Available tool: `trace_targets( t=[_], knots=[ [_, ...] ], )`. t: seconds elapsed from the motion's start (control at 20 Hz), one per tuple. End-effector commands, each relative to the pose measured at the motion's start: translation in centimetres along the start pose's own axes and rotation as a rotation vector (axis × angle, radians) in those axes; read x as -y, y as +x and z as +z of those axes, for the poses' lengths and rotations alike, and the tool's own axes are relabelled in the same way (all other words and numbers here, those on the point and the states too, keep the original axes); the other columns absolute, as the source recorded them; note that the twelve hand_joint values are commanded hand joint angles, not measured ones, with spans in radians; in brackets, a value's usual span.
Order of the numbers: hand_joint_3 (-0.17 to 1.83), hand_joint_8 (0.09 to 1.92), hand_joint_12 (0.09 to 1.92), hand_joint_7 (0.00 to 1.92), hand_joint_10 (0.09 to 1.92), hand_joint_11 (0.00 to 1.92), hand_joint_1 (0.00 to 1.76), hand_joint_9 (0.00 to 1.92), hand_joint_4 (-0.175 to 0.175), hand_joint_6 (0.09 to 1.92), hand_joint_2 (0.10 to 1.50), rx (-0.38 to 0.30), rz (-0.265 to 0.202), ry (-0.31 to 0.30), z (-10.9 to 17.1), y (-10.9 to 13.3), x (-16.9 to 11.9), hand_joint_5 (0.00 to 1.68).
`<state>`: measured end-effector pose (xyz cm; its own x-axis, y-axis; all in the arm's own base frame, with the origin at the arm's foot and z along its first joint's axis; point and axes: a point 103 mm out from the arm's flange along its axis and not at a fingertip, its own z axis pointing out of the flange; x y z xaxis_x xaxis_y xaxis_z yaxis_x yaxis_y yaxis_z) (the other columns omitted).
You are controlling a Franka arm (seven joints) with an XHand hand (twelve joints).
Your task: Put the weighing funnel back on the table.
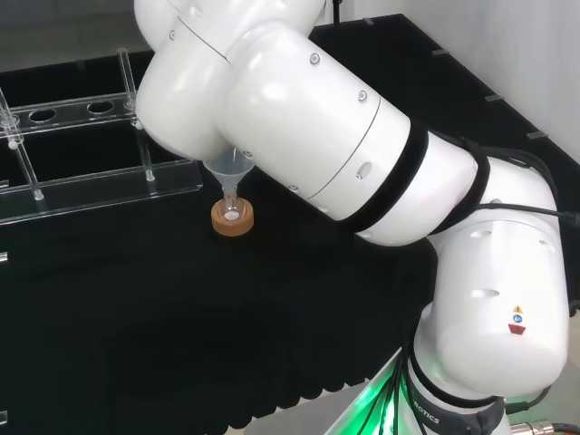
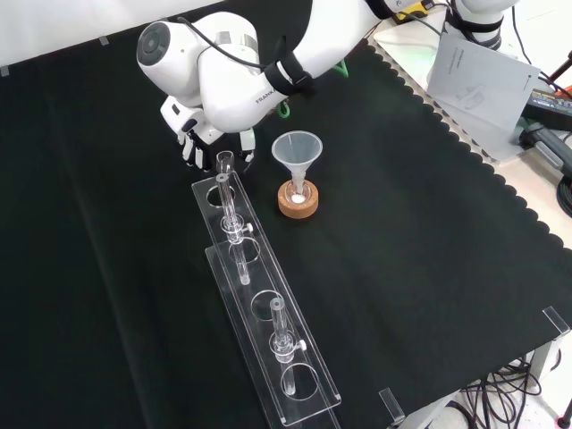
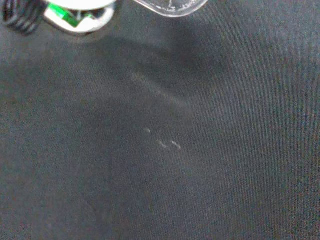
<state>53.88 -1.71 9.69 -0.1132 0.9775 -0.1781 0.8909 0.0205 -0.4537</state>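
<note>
My hand is low over the black cloth of the worktop, tucked under my own big white arm link in the front view, at the far end of the clear rack. From what shows there I cannot tell whether it is grasping, clenched or released. Past my palm, in the wrist view, the rounded rim of a clear piece shows close above the dark cloth. I take it for the weighing funnel, though I cannot tell whether I hold it or whether it touches the cloth. Just to the right of my hand in the front view stands the funnel, mouth up, its stem in a small flask that sits on a cork ring. It is near my hand but apart from it. The rack runs from beside my hand toward the near edge of the worktop, with clear tubes upright in it. In the head view the cork ring and funnel stand just below my arm link, with the rack to their left.
</note>
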Motion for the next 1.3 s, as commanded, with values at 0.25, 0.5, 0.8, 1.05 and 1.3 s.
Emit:
trace_targets(
  t=[0.25,0.5,0.8,1.05,1.3],
  knots=[
    [0.64,0.69,1.1,0.62,0.39,0.73,1.12,0.98,0.175,0.69,0.67,-0.01,0.0,0.011,0.8,-0.4,-0.3,1.26],
    [0.47,0.7,1.1,0.56,0.38,0.74,1.1,0.96,0.175,0.69,0.77,-0.026,-0.008,0.011,1.0,-0.9,-0.2,1.22],
    [0.47,0.71,1.18,0.22,0.49,0.59,0.99,0.67,0.009,0.66,0.67,-0.041,-0.004,0.055,1.3,-1.1,-0.4,0.54],
    [0.49,0.52,1.34,0.02,0.65,0.25,0.84,0.28,-0.016,0.22,0.59,-0.069,-0.015,0.03,0.1,-1.7,0.6,0.24],
    [0.42,0.4,1.38,0.0,0.69,0.15,0.77,0.18,-0.017,0.09,0.59,-0.089,-0.002,-0.031,-2.6,-2.8,2.9,0.2]
  ],
)
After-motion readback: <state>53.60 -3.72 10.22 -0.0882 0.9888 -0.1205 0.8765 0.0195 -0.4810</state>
